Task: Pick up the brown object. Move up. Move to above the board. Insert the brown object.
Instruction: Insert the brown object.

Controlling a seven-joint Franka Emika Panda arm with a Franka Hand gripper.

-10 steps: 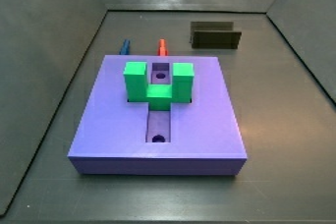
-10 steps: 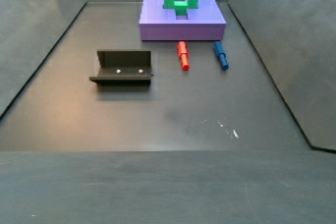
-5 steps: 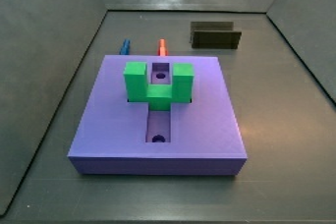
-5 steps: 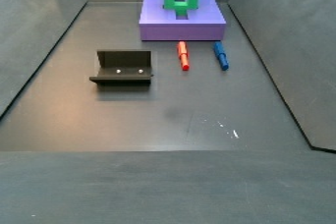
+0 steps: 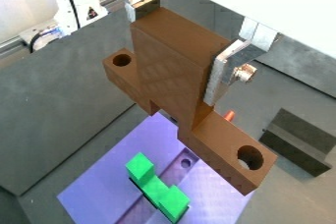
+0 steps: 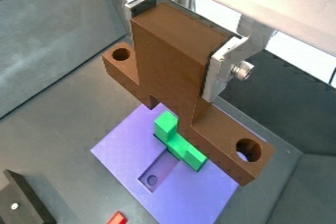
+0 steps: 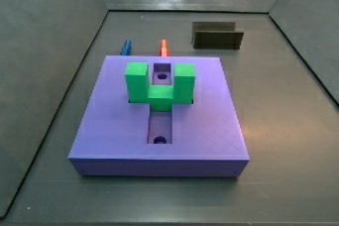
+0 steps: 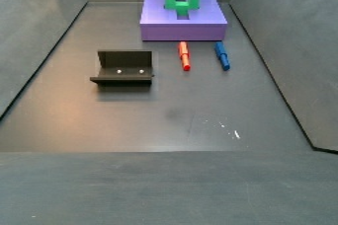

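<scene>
My gripper point(image 5: 178, 46) is shut on the brown object point(image 5: 178, 76), silver fingers point(image 5: 225, 71) pressed on both sides of its upright block; the long bar with round holes runs under it. It shows the same way in both wrist views point(image 6: 171, 66). The piece hangs high above the board point(image 5: 105, 184), the purple-blue slab with a groove and a green U-shaped block point(image 5: 155, 181). Both side views show the board point(image 7: 205, 121) point(image 8: 199, 24) with its green block point(image 7: 159, 86), but neither the gripper nor the brown object.
The dark fixture point(image 8: 123, 68) stands on the grey floor away from the board, seen also in a side view point(image 7: 217, 36). A red peg point(image 8: 184, 55) and a blue peg point(image 8: 222, 54) lie beside the board's end. Sloping grey walls ring the floor.
</scene>
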